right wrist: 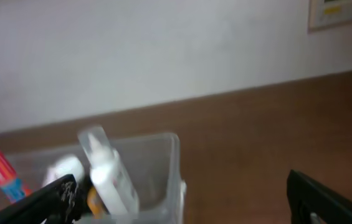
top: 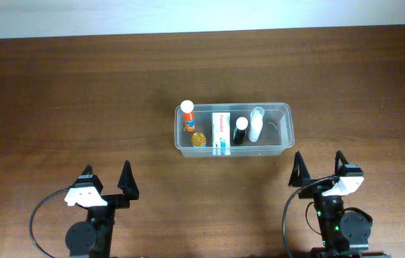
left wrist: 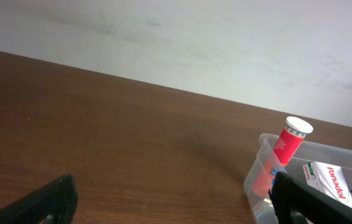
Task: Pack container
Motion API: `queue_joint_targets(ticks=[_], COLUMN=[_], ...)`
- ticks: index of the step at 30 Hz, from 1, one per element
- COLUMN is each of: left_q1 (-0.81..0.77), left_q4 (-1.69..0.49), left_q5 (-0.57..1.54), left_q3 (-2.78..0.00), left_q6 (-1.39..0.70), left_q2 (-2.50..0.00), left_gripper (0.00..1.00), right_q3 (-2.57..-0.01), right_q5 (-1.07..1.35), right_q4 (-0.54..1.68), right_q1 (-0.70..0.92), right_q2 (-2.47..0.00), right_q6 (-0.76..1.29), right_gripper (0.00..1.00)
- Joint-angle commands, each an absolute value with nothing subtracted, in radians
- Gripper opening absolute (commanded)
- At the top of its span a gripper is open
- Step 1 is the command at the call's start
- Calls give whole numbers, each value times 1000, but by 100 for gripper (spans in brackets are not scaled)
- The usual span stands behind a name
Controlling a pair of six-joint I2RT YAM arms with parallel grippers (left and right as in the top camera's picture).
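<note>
The clear plastic container sits at the table's centre right. In it stand an orange tube with a white cap, a small gold tin, a white medicine box, a black bottle with a white cap and a white bottle. My left gripper is open and empty, near the front edge, left of the container. My right gripper is open and empty, just in front of the container's right end. The left wrist view shows the orange tube and the box. The right wrist view shows the white bottle.
The dark wooden table ends at a pale wall along the back. Black cables loop beside each arm base at the front edge.
</note>
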State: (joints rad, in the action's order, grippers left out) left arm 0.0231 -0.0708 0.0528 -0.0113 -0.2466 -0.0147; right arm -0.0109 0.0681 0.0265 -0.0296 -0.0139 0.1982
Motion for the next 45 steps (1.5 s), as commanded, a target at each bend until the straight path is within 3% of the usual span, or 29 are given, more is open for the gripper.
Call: queue_joint_targets(ticks=[1, 7, 45], left_q1=[29, 29, 29], left_q4=[-76, -76, -76], left_q5=[60, 60, 60], left_q3=[-9, -9, -9], left_q6=[-230, -230, -230], left_q2=[-6, -6, -6], left_gripper=[99, 99, 99], right_q3=[-6, -6, -6], right_q5=[56, 56, 78], right_q4=[76, 75, 72], right_q1=[-20, -20, -20], right_q2=[-3, -3, -4], right_q6=[86, -12, 7], right_gripper=[98, 98, 98])
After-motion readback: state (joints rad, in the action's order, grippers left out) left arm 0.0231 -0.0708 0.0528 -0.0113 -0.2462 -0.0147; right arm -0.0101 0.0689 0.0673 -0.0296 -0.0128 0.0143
